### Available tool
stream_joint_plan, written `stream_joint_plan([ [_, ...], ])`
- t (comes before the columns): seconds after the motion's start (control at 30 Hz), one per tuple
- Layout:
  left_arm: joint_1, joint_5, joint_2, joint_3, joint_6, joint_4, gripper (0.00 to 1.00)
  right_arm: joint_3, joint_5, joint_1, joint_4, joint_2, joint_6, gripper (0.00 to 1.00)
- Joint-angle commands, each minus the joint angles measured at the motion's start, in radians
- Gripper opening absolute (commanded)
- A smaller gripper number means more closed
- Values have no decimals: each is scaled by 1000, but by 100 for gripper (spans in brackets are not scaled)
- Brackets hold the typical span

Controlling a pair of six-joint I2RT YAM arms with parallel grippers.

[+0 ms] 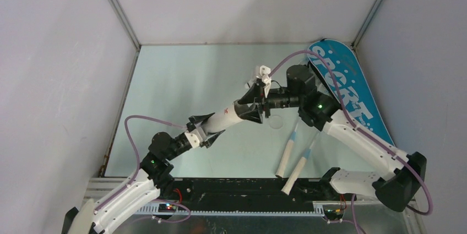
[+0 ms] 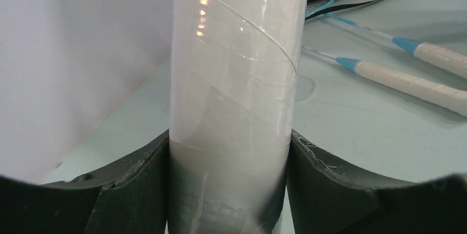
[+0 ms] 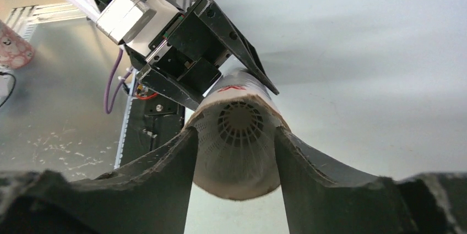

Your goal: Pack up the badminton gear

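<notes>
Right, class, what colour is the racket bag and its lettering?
Blue bag, white lettering; clearest in the top external view.

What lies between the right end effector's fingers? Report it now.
In the right wrist view, the gap frames the open mouth of the white tube, with a shuttlecock seated inside it.

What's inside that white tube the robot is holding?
A shuttlecock sits just inside the white tube's open mouth, its ribbed skirt facing outward. Anything deeper is hidden behind it and the tube's opaque wall.

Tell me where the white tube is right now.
The white tube is at the top view's centre, clamped in the left gripper, its mouth at the right gripper.
</notes>
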Motion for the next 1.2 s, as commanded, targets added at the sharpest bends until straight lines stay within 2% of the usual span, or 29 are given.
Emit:
stream_joint_plan([
  [0.0,-7,15,-4,29,-3,33,68,38,70,-9,5,-95,-9,61],
  [0.13,-8,9,-4,26,-2,31,68,36,71,-24,7,-197,-55,69],
  [0.3,-8,-3,-3,26,-2,38,68,37,138,-73,39,-242,-25,98],
  [0.43,-8,-24,-7,24,-10,42,68,37,214,-187,99,-190,129,99],
  [0.6,-8,-32,-10,23,-10,37,68,40,251,-376,210,19,436,99],
  [0.7,-7,-37,-13,26,-8,30,68,81,214,-452,244,162,524,99],
  [0.77,-8,-34,-12,25,-5,30,68,114,148,-487,296,326,580,99],
  [0.83,-8,-30,-5,24,-1,31,68,176,133,-503,306,457,587,99],
  [1.03,-8,-41,5,51,1,-32,68,478,122,-513,129,836,570,98],
  [1.17,-8,-52,-9,52,-2,-43,68,591,174,-495,67,957,536,97],
])
